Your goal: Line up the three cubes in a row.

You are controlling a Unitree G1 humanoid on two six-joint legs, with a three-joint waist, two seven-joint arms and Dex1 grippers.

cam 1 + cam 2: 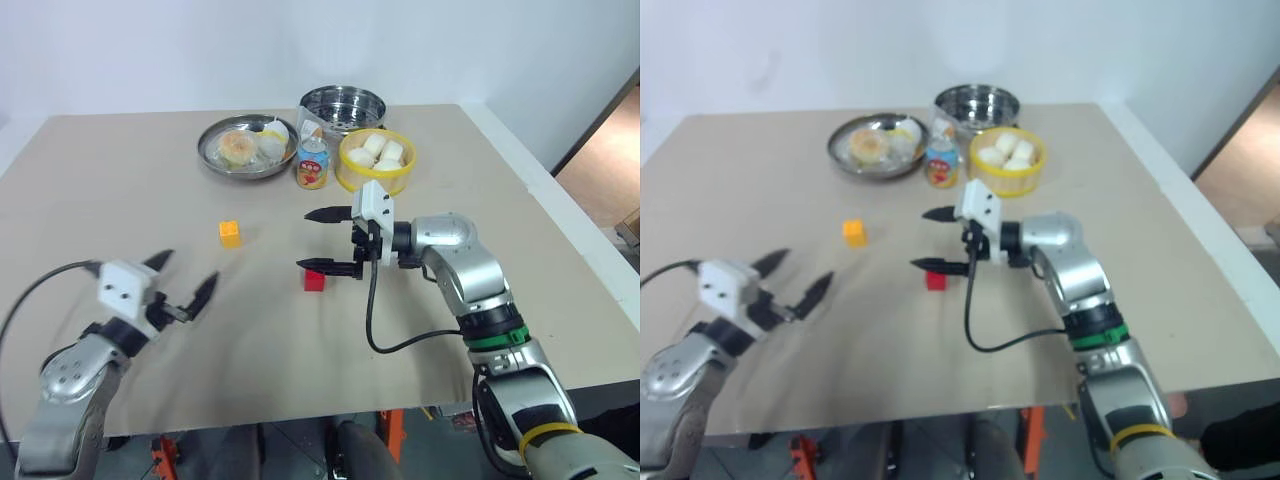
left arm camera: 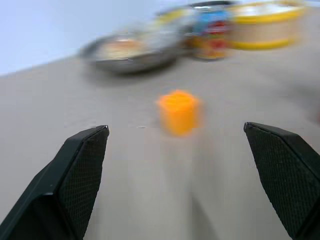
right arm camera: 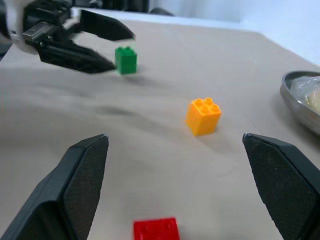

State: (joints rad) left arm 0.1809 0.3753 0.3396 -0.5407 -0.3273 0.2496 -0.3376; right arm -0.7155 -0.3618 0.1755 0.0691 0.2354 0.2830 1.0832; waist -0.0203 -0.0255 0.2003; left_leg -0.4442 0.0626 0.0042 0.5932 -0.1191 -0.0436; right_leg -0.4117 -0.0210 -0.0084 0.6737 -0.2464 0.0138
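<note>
The red cube (image 1: pixel 314 280) sits near the middle of the desk (image 1: pixel 120 200). The right gripper (image 1: pixel 326 241) hangs just over it with its jaws wide and nothing in them, pointing across toward the robot's left. The orange cube (image 1: pixel 230 233) sits a bit farther toward the far edge and to the left, well apart from the red one. The green cube (image 3: pixel 126 60) is seen in the right wrist view, just beside the left gripper (image 1: pixel 186 277), toward the near left part of the desk. The left gripper is also wide and holds nothing. It points forward, and the orange cube lies straight ahead of it.

The three cubes do not make a row yet. I think the red cube has been set in place. The left arm is nearer to the green and orange cubes, so it looks best placed to move one next.

The desk is flat and tan. At its far edge stand a metal plate (image 1: pixel 212 152), a can (image 1: pixel 312 163), a pot (image 1: pixel 342 103) and a yellow basket (image 1: pixel 375 178).
</note>
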